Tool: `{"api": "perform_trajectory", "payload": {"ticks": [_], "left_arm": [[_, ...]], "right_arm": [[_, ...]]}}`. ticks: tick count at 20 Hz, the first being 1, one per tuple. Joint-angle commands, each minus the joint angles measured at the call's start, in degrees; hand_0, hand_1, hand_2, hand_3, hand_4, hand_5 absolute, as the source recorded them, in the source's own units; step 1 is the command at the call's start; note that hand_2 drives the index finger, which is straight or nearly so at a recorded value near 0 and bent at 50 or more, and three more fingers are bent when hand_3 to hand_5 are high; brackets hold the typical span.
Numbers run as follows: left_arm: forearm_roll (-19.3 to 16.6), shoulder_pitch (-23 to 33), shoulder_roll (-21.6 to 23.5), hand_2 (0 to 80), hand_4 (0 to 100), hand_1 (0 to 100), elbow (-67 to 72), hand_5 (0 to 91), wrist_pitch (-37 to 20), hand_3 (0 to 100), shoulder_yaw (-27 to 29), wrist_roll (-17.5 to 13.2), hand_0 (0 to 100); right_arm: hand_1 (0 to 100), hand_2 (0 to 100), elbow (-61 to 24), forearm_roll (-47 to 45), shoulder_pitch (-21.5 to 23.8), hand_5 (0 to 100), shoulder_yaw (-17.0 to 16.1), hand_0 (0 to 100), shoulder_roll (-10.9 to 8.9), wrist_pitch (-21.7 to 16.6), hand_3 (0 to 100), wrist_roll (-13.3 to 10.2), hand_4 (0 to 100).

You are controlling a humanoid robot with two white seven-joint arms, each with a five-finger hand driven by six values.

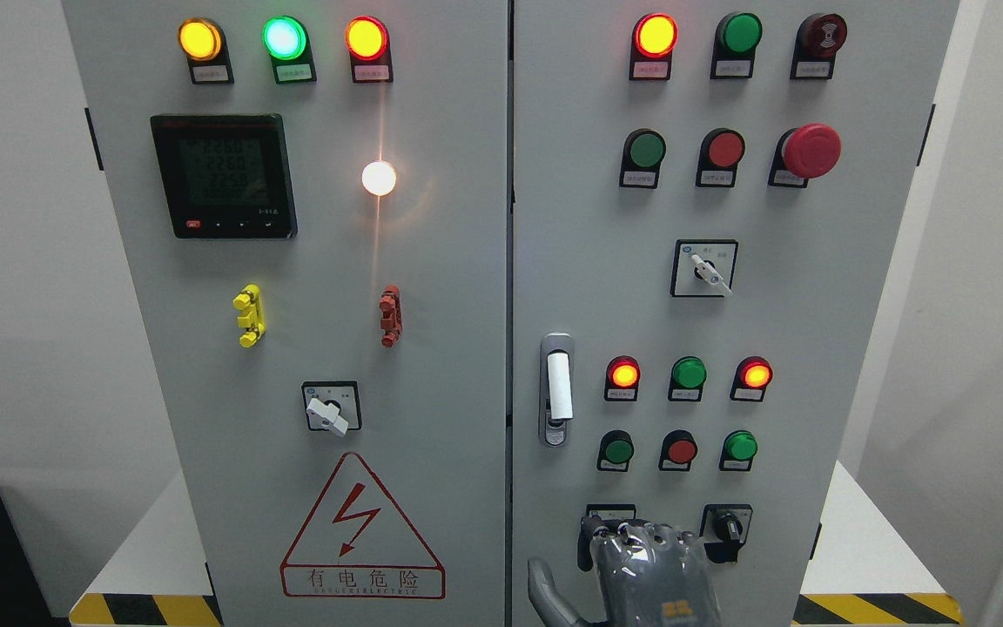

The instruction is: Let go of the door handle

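Head view: a grey robot hand [645, 570] at the bottom edge right of centre hangs below the white-and-chrome lever door handle [557, 389] on the grey cabinet's right door [815, 348], fingers [632, 535] loosely curled, holding nothing. From here the hand best draws straight back, clear of the nearby black selector knob [725, 527].

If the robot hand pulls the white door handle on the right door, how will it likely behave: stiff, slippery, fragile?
The white door handle sits in a metal frame, so it likely feels rigid, not floppy. Its surface looks smooth, so fingers may slip on it. It is probably sturdy, as it is fixed on the cabinet door. The robot hand is below it, not touching.
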Motion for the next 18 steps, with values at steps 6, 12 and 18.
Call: {"api": "perform_trajectory", "payload": {"ticks": [6, 12, 18], "left_arm": [[-0.07, 0.97, 0.0, 0.0, 0, 56, 0.0, 0.0, -0.01, 0, 0.0, 0.01, 12], [0.02, 0.97, 0.0, 0.0, 0, 56, 0.0, 0.0, -0.01, 0, 0.0, 0.01, 12], [-0.07, 0.97, 0.0, 0.0, 0, 56, -0.01, 0.0, -0.01, 0, 0.0, 0.01, 12]], "right_arm": [[30, 93, 2.15, 0.16, -7.55, 100, -1.09, 32, 0.36, 0.52, 100, 2.14, 100], [30, 93, 3.47, 0.16, -9.22, 100, -1.09, 31, 0.27, 0.52, 100, 2.14, 100], [29, 93, 4.44, 0.34, -11.59, 99, -0.91, 31, 0.36, 1.39, 100, 2.14, 100]]}}
